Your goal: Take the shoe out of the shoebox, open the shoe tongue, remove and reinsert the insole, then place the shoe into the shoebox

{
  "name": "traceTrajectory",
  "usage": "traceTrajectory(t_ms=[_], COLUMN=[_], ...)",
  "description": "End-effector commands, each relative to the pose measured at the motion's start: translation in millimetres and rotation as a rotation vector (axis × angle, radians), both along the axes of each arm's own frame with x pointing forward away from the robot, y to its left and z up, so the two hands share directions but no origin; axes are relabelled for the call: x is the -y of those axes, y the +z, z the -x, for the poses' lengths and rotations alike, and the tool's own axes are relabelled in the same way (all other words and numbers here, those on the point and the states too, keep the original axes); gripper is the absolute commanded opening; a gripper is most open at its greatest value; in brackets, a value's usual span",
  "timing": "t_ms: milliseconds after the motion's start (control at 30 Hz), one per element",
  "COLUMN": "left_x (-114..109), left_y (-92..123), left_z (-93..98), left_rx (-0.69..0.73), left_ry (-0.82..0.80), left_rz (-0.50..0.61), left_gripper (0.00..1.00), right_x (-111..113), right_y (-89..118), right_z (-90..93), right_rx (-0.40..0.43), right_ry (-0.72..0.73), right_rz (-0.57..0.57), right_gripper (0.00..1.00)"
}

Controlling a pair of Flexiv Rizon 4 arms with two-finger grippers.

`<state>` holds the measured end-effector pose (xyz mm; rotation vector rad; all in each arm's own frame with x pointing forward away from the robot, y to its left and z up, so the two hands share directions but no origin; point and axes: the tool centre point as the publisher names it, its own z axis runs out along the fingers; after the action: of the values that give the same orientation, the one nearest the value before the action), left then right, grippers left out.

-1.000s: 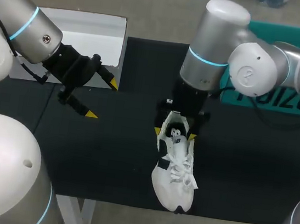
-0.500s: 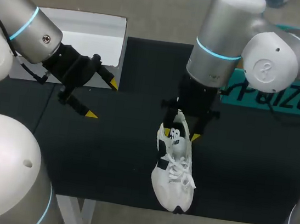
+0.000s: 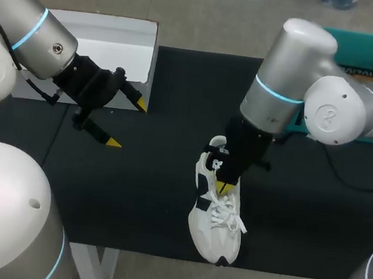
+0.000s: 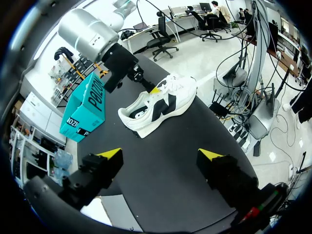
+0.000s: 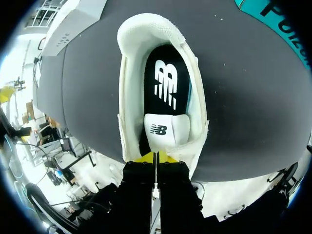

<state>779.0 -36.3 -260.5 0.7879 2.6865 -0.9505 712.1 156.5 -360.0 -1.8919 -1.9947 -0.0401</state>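
Right fingers (image 5: 144,170) closed at shoe (image 3: 216,220) tongue (image 5: 159,130)

Yellow tips pressed together, they touch the tongue of the white shoe lying on the black table (image 3: 144,196). Left fingers (image 3: 112,142) hang wide open and empty, well apart. Behind stands the teal shoebox (image 3: 370,50).

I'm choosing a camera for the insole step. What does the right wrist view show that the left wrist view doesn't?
Only the right wrist view looks into the shoe: dark insole, tongue, and the right claw, tips together at the tongue. Only the left wrist view shows the shoe's side, the right arm over it and the open left claw. Both show the shoe on the black table and the teal shoebox, though the right wrist view catches just its corner.
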Motion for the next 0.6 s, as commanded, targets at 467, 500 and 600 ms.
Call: traceTrajectory(t_ms=[467, 500, 600], left_x=[1, 1, 1], left_y=[0, 0, 0], left_z=[-0.3, -0.3, -0.3], left_rx=[0.0, 0.0, 0.0], left_ry=[0.0, 0.0, 0.0], left_rz=[-0.003, -0.003, -0.003], left_gripper=[1.0, 1.0, 1.0], right_x=[-8, -7, -1], right_y=[44, 45, 47], right_z=[-22.9, -25.9, -34.3], right_rx=[0.095, 0.1, 0.103], right_ry=[0.052, 0.072, 0.193], right_rz=[0.032, 0.018, -0.011], right_gripper=[0.0, 0.0, 0.0])
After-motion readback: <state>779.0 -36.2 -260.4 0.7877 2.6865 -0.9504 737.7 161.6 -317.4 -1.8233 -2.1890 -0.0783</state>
